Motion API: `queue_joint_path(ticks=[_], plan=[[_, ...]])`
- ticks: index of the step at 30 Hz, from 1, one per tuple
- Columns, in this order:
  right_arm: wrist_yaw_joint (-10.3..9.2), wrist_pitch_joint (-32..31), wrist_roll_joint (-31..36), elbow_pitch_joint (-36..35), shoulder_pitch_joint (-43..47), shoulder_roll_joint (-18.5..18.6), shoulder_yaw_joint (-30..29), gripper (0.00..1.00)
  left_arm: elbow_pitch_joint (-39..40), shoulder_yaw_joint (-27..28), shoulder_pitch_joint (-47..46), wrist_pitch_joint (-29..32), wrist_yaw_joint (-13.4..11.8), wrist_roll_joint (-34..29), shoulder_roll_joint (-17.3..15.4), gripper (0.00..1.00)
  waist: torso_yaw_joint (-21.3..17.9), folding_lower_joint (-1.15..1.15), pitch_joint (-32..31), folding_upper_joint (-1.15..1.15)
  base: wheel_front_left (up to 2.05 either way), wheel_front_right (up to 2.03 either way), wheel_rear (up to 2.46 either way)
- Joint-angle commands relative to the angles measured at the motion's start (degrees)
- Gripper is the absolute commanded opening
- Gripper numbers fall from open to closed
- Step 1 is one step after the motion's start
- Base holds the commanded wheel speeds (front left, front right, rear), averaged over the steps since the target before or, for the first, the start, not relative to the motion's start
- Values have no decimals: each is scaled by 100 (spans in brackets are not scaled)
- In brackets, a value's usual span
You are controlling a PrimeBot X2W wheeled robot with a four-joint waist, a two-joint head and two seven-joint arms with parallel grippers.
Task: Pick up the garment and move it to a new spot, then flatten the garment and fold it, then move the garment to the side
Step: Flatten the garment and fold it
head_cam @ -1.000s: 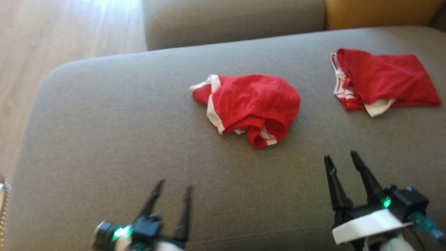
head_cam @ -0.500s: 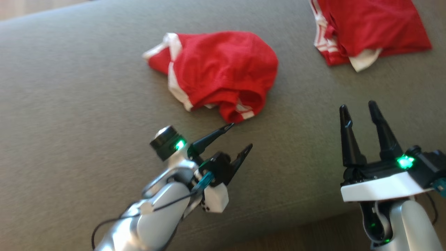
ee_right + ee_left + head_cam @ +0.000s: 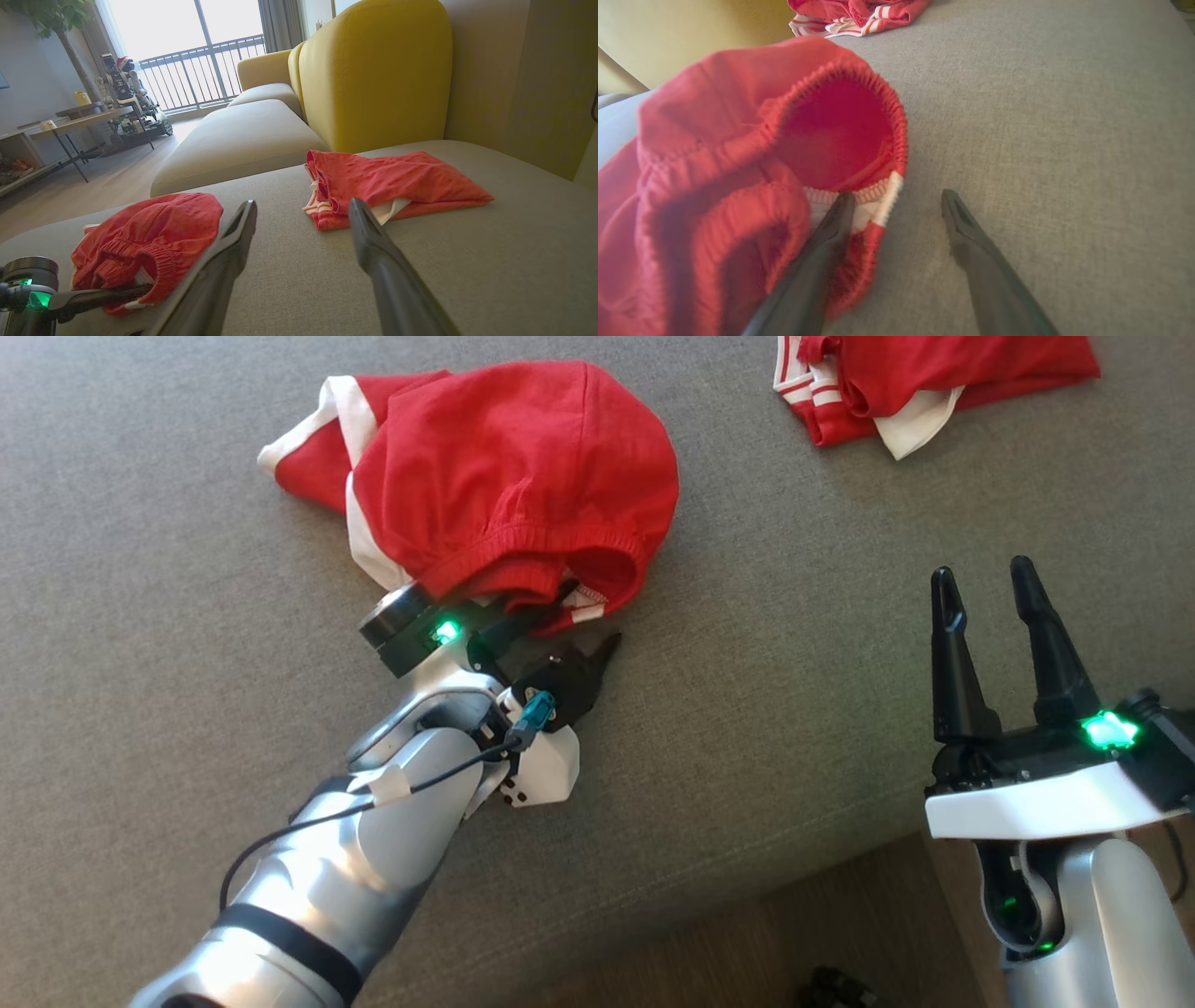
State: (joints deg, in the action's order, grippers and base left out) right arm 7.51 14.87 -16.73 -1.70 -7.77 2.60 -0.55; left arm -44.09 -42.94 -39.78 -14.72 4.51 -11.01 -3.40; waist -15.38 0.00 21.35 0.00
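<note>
The left end effector has just reached the crumpled shorts, back from the sofa cushion's front edge. It is released, one finger under the cloth, so pickup can begin. The right end effector hangs released.

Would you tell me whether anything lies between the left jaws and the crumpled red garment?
Nothing visible does. The left jaws stand open right at the crumpled red garment: one finger touches its hem, the other lies over bare sofa.
</note>
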Motion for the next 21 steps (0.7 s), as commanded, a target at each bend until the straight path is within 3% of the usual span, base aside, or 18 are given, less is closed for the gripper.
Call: queue_joint_path(ticks=[1, 2, 10, 16, 21], plan=[[-2, 13, -39, -215, -95, 28, 86, 100, 79, 161, -215, -25, -31, 1, -61, 27, -2, 0, 13, 0, 0, 0, 0], [-2, 13, -34, -213, -92, 28, 79, 100, 37, 149, -242, -25, -21, 20, -63, 0, 3, 0, 11, 0, 0, 0, 0], [-2, 13, 23, -190, -80, 28, 95, 100, 241, 153, -224, -27, 159, 548, -32, 0, 34, 0, -206, 0, 0, 0, 0], [-2, 13, -115, -138, -34, 28, 185, 100, 1145, 207, -603, 303, 293, 2422, 9, 0, -15, 0, -489, 0, 0, 0, 0], [-2, 13, -253, -94, -10, 28, 306, 100, 2248, 446, -1606, 1108, 296, 4042, -585, 0, -152, 0, -663, 0, 0, 0, 0]])
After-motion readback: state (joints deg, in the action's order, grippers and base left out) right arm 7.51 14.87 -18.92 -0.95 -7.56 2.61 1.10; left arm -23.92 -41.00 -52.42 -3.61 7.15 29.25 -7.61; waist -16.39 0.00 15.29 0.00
